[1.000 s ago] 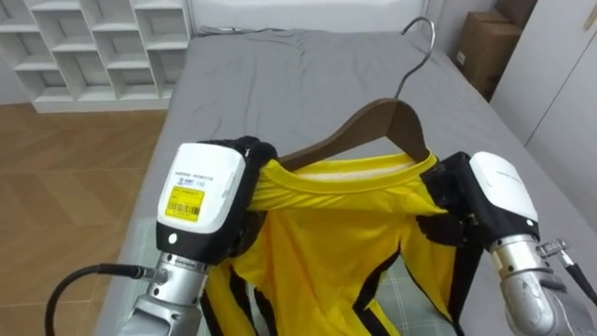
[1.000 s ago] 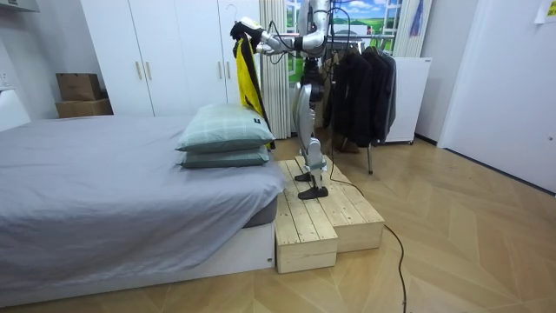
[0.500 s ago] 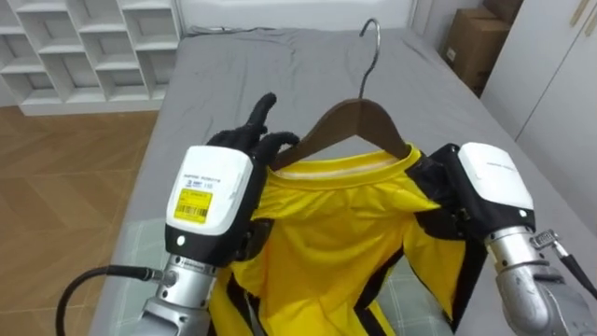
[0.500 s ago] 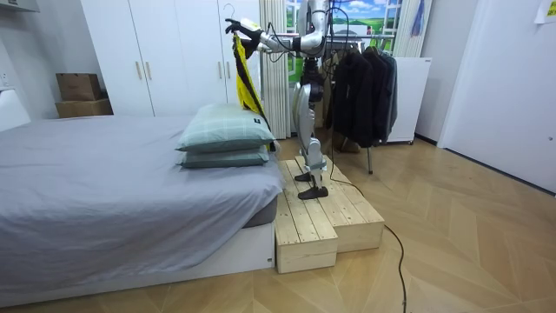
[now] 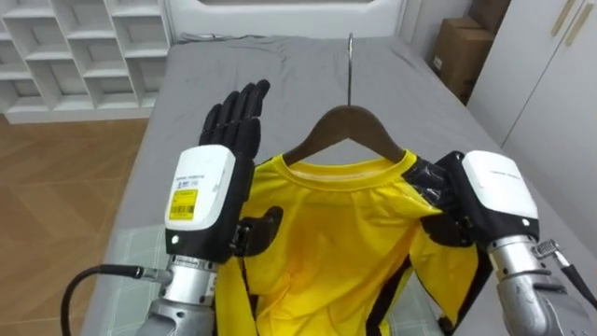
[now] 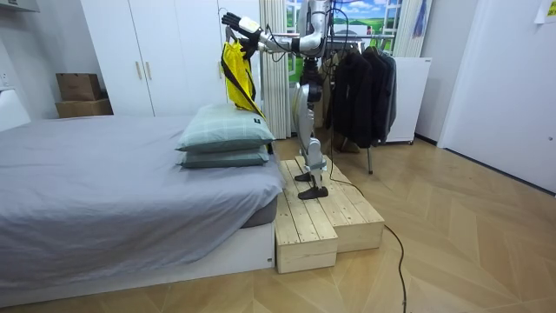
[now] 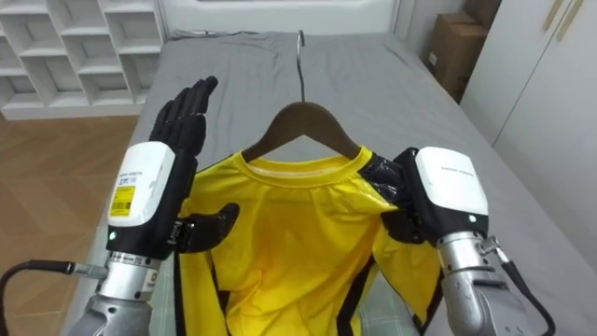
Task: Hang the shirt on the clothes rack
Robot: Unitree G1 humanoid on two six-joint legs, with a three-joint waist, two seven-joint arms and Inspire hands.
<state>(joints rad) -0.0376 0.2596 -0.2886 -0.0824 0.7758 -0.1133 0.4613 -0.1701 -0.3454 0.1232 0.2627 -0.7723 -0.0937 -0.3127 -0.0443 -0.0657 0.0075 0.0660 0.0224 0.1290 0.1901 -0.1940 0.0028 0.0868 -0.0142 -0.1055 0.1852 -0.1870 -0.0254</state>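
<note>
A yellow shirt (image 5: 336,233) with black trim hangs on a brown wooden hanger (image 5: 347,126), whose metal hook (image 5: 350,65) points straight up. My right hand (image 5: 490,196) is curled round the shirt's right shoulder at the hanger's end and holds it up. My left hand (image 5: 210,191) is open beside the left shoulder, fingers straight and pointing up, thumb near the cloth. In the room view I stand on a wooden platform (image 6: 326,213) by the bed, both arms raised, with the shirt (image 6: 234,74) held out over the pillows (image 6: 224,135).
A grey bed (image 5: 280,84) lies below and ahead. White cube shelves (image 5: 75,47) stand at the far left, a cardboard box (image 5: 462,47) at the far right. A rack of dark clothes (image 6: 360,83) stands behind me, white wardrobes (image 6: 156,52) beyond the bed.
My left hand has let go of the shirt's left shoulder and stretched its fingers out. The hanger's hook has swung from tilted to upright. The right hand keeps its grip.
</note>
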